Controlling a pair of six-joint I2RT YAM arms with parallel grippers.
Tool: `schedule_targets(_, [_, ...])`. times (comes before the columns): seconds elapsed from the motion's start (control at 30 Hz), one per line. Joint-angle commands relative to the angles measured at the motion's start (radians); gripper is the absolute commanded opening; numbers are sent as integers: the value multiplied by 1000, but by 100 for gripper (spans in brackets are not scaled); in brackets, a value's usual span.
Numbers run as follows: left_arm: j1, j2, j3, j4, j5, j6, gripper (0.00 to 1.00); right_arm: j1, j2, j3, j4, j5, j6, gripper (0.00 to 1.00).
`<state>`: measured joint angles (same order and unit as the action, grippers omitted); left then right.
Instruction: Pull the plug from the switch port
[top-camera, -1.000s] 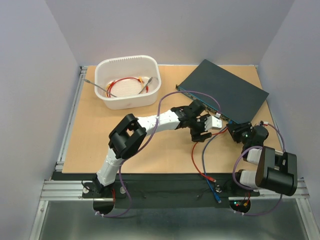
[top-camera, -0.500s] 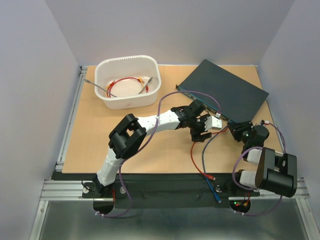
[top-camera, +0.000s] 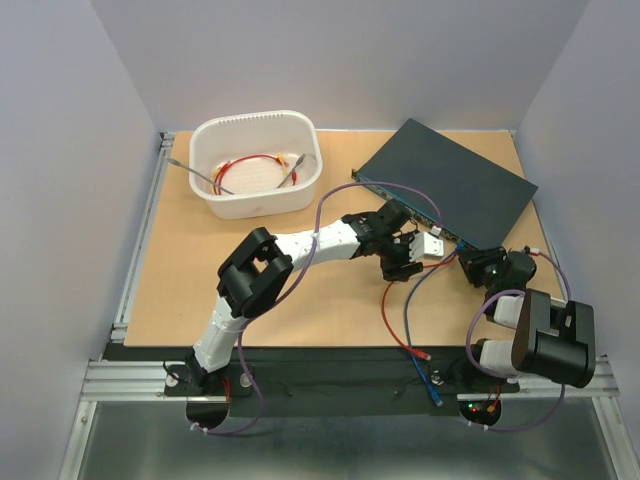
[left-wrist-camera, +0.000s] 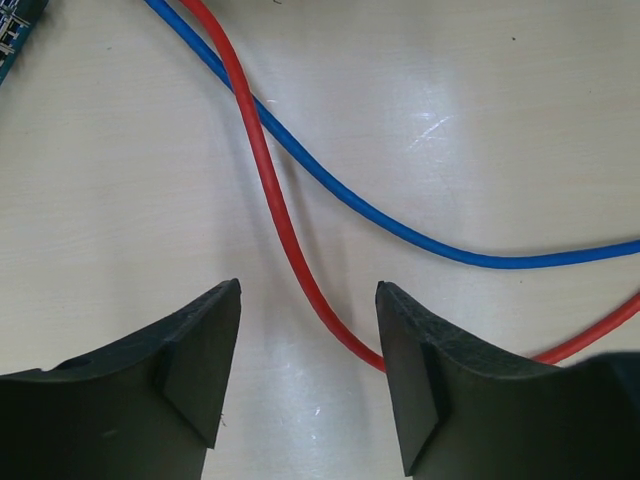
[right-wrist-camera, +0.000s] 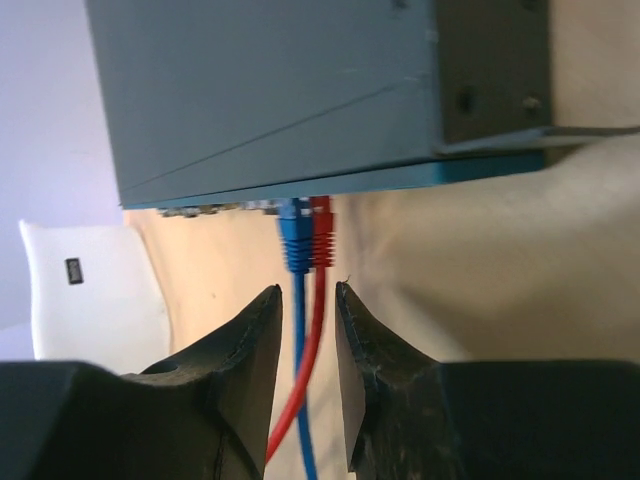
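The switch (top-camera: 450, 182) is a flat dark blue-grey box lying at the back right, its port edge facing the arms. A blue plug (right-wrist-camera: 297, 240) and a red plug (right-wrist-camera: 321, 232) sit side by side in its ports (right-wrist-camera: 300, 207). My right gripper (right-wrist-camera: 307, 290) is just below them, open by a narrow gap, and both cables run between its fingers with daylight on either side. My left gripper (left-wrist-camera: 308, 290) hovers open over the table, and the red cable (left-wrist-camera: 265, 170) curves in between its fingertips. The blue cable (left-wrist-camera: 350, 200) crosses beyond them.
A white tub (top-camera: 255, 165) at the back left holds a coiled red cable and metal tools. The red cable (top-camera: 388, 315) and blue cable (top-camera: 408, 320) trail from the switch to the table's near edge between the two arm bases.
My right wrist has edged slightly down and to the right and its jaws have narrowed a little. The left jaws have also closed a little; the left arm has barely moved.
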<state>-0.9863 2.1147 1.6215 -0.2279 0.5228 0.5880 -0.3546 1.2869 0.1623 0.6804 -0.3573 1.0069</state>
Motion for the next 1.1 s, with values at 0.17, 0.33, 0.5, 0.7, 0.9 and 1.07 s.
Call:
schedule_targets(0.17, [-11, 10, 26, 10, 62, -5, 55, -10, 54, 9, 33, 83, 15, 33])
schedule_targets(0.33, [-25, 19, 6, 22, 62, -8, 54, -11, 97, 14, 45, 110, 27, 33])
schedule_targets(0.5, [-32, 33, 9, 44, 60, -24, 54, -12, 176, 13, 140, 71, 45, 33])
schedule_targets(0.7, [-37, 57, 21, 53, 86, -51, 43, -12, 184, -18, 214, 78, 65, 32])
schedule_targets(0.9, [-49, 51, 31, 21, 128, -66, 24, -18, 63, -89, 200, 115, 100, 30])
schedule_targets(1.07, [-67, 60, 28, 16, 132, -70, 0, -18, -26, -84, 153, 83, 58, 31])
